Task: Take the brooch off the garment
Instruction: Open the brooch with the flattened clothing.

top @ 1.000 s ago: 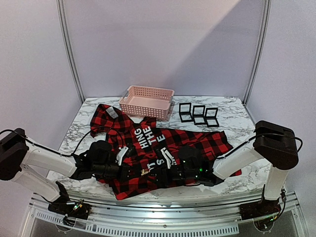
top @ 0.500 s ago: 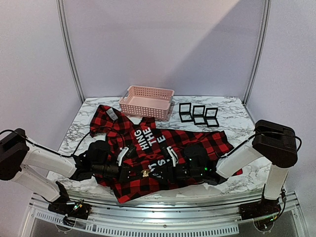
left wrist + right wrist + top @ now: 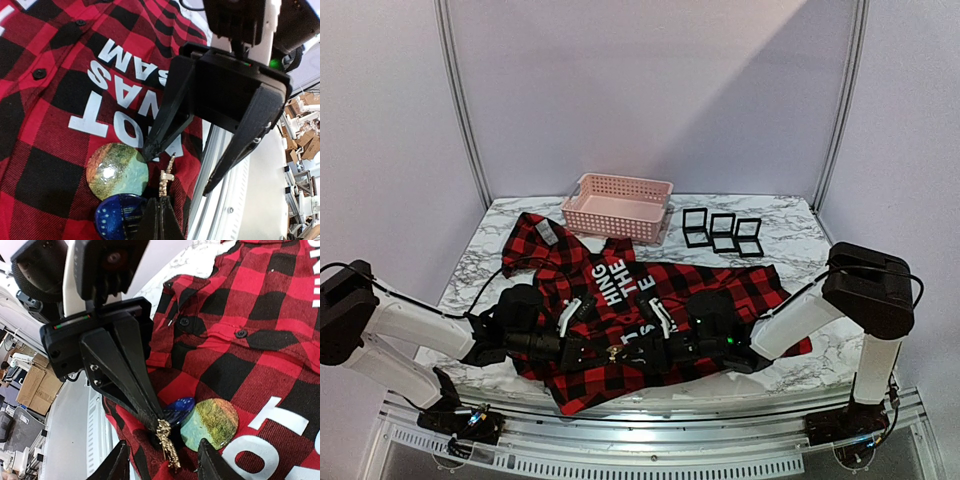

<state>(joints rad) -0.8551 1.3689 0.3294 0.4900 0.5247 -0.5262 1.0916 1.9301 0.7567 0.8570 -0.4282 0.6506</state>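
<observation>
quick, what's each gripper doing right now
left gripper: shut on the brooch, pinching its gold part
right gripper: open, holding nothing

Light was bright and even from above | back wall (image 3: pixel 650 90) showed a diagonal edge between paler and darker tone | bench (image 3: pixel 790 225) near edge was blown out white | wrist views held garment (image 3: pixel 45 125) weave sharp, brooch (image 3: pixel 117 172) stone carried a white glare spot | room beyond bench edge was overexposed, soft
</observation>
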